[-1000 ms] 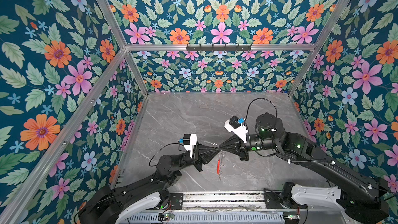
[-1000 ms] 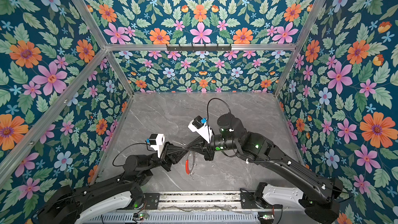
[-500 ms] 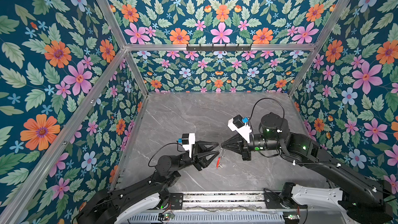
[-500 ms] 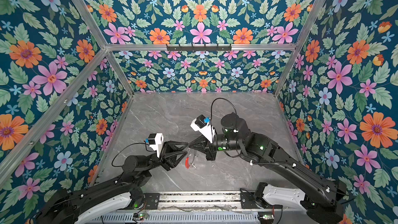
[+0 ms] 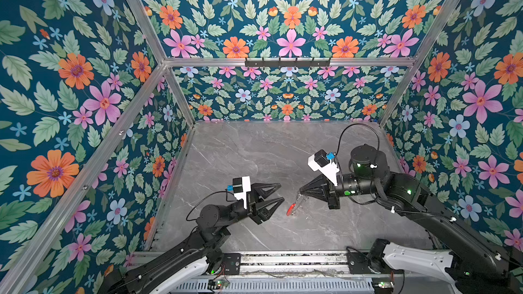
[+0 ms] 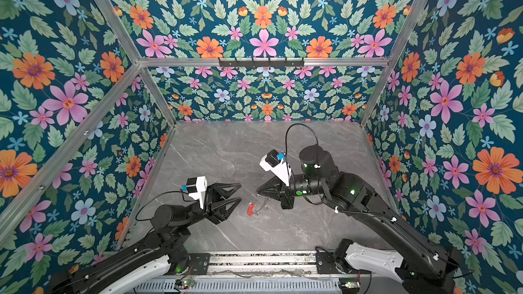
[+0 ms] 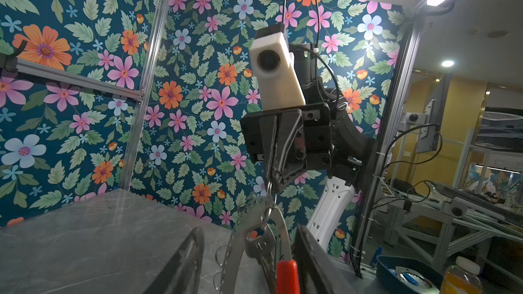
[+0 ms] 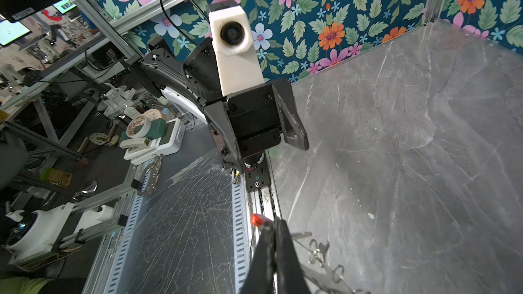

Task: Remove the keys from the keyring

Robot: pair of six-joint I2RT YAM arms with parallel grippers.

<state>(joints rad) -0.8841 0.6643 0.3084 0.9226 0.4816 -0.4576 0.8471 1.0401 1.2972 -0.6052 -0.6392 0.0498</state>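
Note:
My right gripper (image 5: pixel 300 190) (image 6: pixel 257 192) (image 8: pixel 276 222) is shut on the top of the keyring (image 5: pixel 297 201) (image 6: pixel 259 204), a thin grey hoop (image 7: pixel 240 238) that hangs from it over the marble table (image 5: pixel 254 148). The hoop's red sleeve (image 5: pixel 291 209) (image 6: pixel 250 208) (image 7: pixel 287 277) (image 8: pixel 256 219) is at its low end. A silvery key (image 7: pixel 259 246) and small rings (image 8: pixel 317 250) dangle on the hoop. My left gripper (image 5: pixel 281 192) (image 6: pixel 240 192) (image 7: pixel 249 230) stands open just left of the keyring, holding nothing, with its fingers (image 7: pixel 186 264) either side of the hoop in the left wrist view.
Floral walls close the table on three sides. A black hook rail (image 5: pixel 287 62) is mounted on the back wall. A metal rail (image 5: pixel 283 261) runs along the front edge between both arm bases. A blue bin (image 7: pixel 407 275) and a bottle (image 7: pixel 461 278) stand outside the enclosure.
My left gripper has opened, let go of the keyring and drawn back to the left. The right gripper has pulled slightly to the right, still shut on the keyring.

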